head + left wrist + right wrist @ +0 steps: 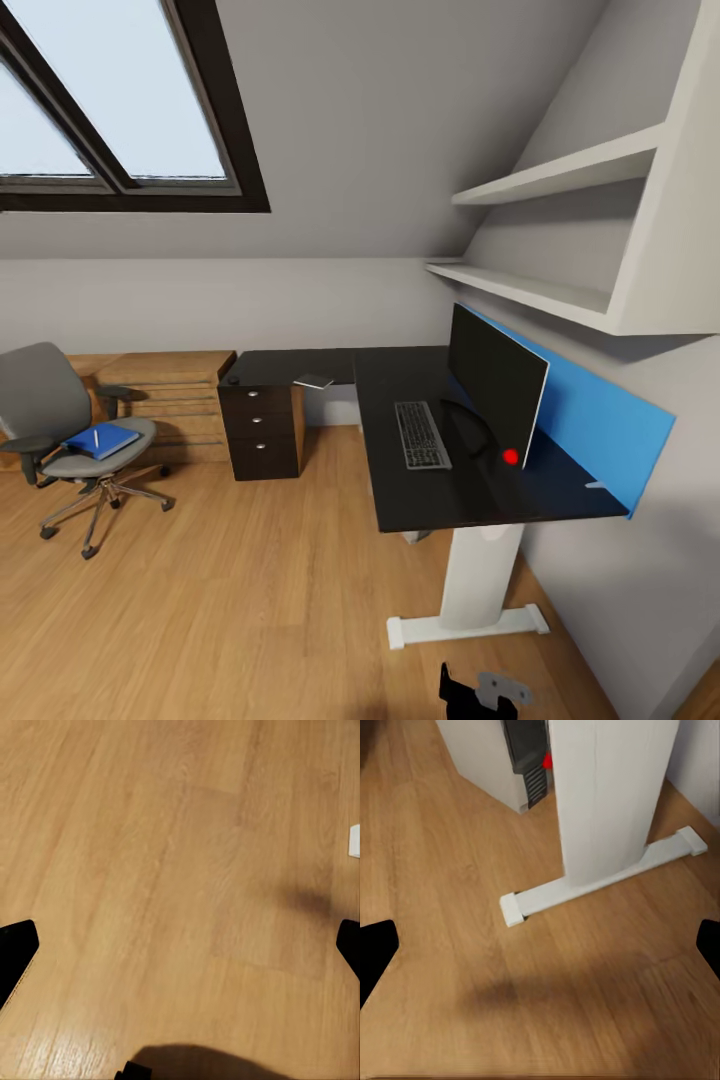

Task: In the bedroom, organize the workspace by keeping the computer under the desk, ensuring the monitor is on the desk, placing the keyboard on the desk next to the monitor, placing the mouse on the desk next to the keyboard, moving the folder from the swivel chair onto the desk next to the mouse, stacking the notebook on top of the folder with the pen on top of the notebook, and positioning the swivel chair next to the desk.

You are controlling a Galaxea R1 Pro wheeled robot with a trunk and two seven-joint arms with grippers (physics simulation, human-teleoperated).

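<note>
While the head camera looks across the bedroom [330, 120], we see the tabletop [420, 495] at about 3 o'clock, black, on a white leg [478, 585] with a long white foot. The monitor [495, 385] stands upright on it in front of the blue panel [600, 410], and the keyboard [421, 435] lies flat just beside the monitor's base, toward the room. A small red spot [511, 456] shows near the base. At 9 o'clock the chair [70, 435] stands well apart from the tabletop; the folder [103, 440] lies on its seat with the pen [96, 438] on top. Between them, at about 10 o'clock of the tabletop, sits a black drawer unit [262, 425]; a thin flat grey item [314, 381], which we cannot identify, rests on the dark surface beside it. A dark robot part [480, 692] shows at 6 o'clock.

From the left wrist we see wood floor [165, 870], with the two black tips of the left end effector [180, 949] set wide apart and nothing between them.

From the right wrist we see the white leg [611, 795] and its foot [600, 881] on the floor, and behind them a pale box with a dark vented face [495, 757], likely the computer. The right end effector [540, 949] is likewise spread wide and holds nothing.
</note>
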